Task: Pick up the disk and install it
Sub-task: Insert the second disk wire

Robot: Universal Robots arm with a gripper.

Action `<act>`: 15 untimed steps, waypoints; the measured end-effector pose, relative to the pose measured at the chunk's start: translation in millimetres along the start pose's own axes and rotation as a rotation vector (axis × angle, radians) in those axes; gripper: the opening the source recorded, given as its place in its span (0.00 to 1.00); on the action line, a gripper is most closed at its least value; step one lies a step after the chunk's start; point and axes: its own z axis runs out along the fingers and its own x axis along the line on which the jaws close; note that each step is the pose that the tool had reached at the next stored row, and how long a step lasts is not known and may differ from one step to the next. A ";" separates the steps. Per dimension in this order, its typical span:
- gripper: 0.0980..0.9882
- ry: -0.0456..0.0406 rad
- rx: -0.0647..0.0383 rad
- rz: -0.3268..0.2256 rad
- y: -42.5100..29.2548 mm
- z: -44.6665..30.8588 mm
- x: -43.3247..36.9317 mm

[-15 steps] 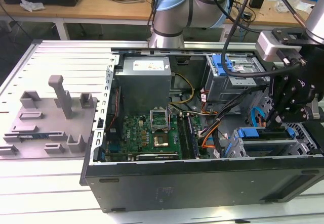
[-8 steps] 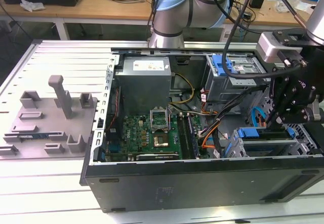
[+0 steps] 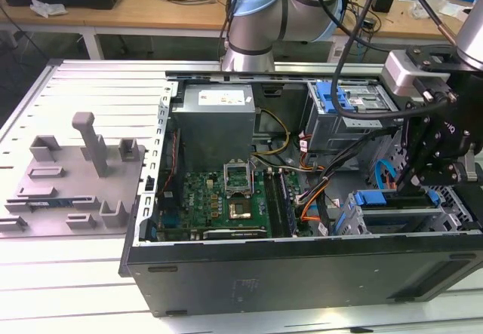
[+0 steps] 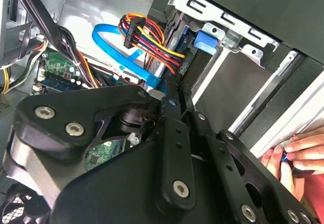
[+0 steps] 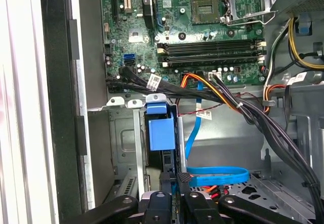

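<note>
Inside the drive cage, your gripper stood clamped on the disk. Loose cables lay near; snagging them risked jamming the disk.

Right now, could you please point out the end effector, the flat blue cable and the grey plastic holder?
end effector (image 5: 174, 183): first wrist view, midway between its fingertips.
flat blue cable (image 5: 215, 175): first wrist view, its flat middle run.
grey plastic holder (image 3: 90, 142): exterior view, its tall upright post.
</note>
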 end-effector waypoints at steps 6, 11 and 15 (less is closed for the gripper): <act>0.07 0.0002 -0.002 -0.001 -0.7 2.0 -0.2; 0.07 0.0006 -0.005 -0.004 -1.3 4.0 -0.5; 0.07 0.0011 -0.010 -0.009 -1.3 5.2 -0.5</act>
